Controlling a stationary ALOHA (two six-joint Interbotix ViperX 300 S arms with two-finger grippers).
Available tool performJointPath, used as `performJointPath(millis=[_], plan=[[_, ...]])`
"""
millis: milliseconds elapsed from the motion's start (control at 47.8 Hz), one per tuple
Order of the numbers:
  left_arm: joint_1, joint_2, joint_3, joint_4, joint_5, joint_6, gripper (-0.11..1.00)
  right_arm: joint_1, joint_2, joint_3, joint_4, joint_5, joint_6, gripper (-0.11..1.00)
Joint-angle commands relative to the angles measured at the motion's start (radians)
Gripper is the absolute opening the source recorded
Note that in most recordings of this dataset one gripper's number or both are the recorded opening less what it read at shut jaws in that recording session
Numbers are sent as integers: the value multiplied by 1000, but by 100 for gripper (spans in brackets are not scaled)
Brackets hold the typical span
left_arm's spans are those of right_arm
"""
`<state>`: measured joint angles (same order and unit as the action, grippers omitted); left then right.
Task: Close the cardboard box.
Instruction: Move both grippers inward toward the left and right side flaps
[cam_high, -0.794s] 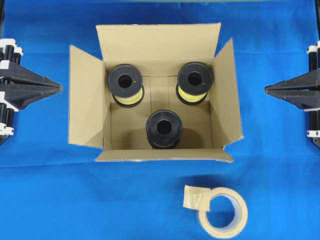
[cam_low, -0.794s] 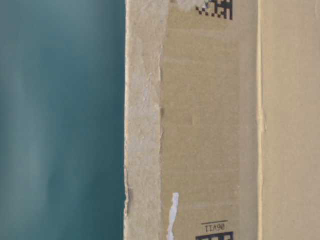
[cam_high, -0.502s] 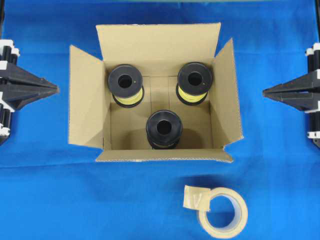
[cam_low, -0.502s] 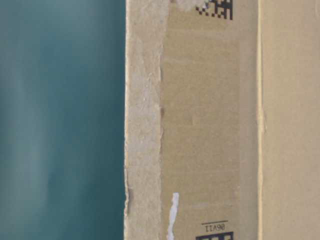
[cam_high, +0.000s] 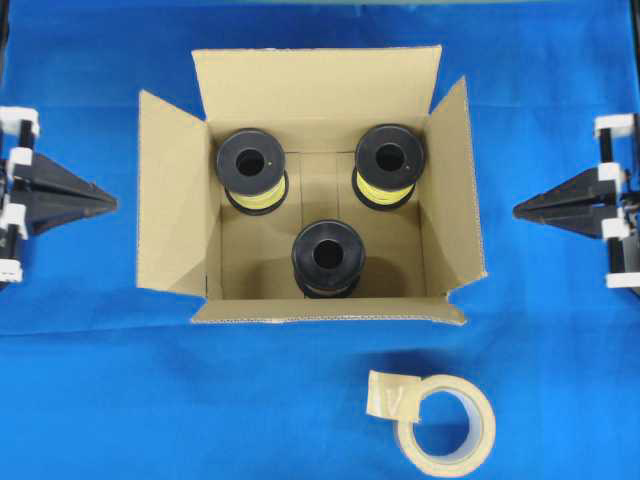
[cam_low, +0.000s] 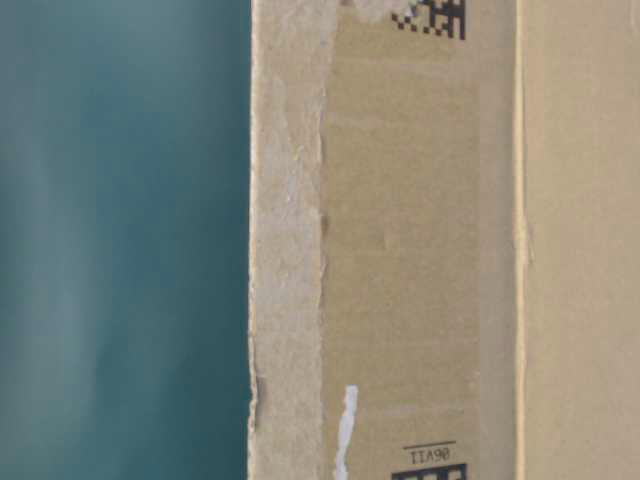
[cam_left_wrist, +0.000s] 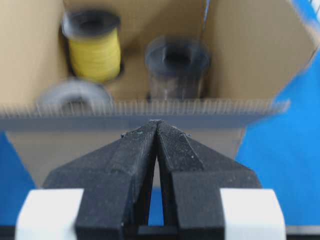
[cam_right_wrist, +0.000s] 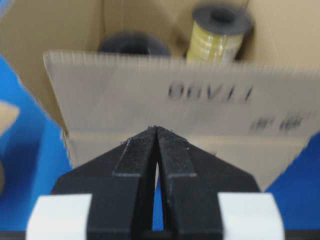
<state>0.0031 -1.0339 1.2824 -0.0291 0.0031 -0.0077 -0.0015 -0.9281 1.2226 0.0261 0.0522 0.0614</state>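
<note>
The cardboard box (cam_high: 180, 210) stands open in the middle of the blue cloth, all four flaps spread outward. Its brown side wall (cam_low: 400, 250) with black QR marks fills the table-level view. My left gripper (cam_high: 112, 202) is shut and empty, pointing at the box's left flap (cam_left_wrist: 150, 107) from a short gap away. My right gripper (cam_high: 518, 210) is shut and empty too, apart from the right flap (cam_right_wrist: 180, 95), which bears dark print. Tips meet in both wrist views (cam_left_wrist: 156, 121) (cam_right_wrist: 156, 128).
Three black spools sit inside the box: two with yellow thread (cam_high: 251, 170) (cam_high: 390, 165) and one dark (cam_high: 326, 257). A beige tape roll (cam_high: 445, 425) lies on the cloth in front of the box, toward the right.
Both arms have shifted: the left gripper drew slightly left, away from the box, and the right gripper's tip edged left toward the right flap. The box has not moved.
</note>
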Motion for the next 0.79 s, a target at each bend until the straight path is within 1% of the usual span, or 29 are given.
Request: performJointPath(millis=[0, 251, 481, 606, 773], plan=[[-6, 37, -2, -3, -18, 0, 0, 0, 38, 9, 5, -11, 5, 0], [-32, 117, 17, -3, -78, -2, 0, 0, 160, 38, 15, -61, 6, 0], [-34, 146, 17, -5, -150, -2, 0, 0, 170, 34, 15, -115, 6, 0], [-32, 184, 17, -5, -241, 8, 0, -6, 175, 21, 11, -179, 2, 0], [-15, 314, 6, -5, -439, 15, 0, -31, 215, -8, -3, -288, -11, 0]])
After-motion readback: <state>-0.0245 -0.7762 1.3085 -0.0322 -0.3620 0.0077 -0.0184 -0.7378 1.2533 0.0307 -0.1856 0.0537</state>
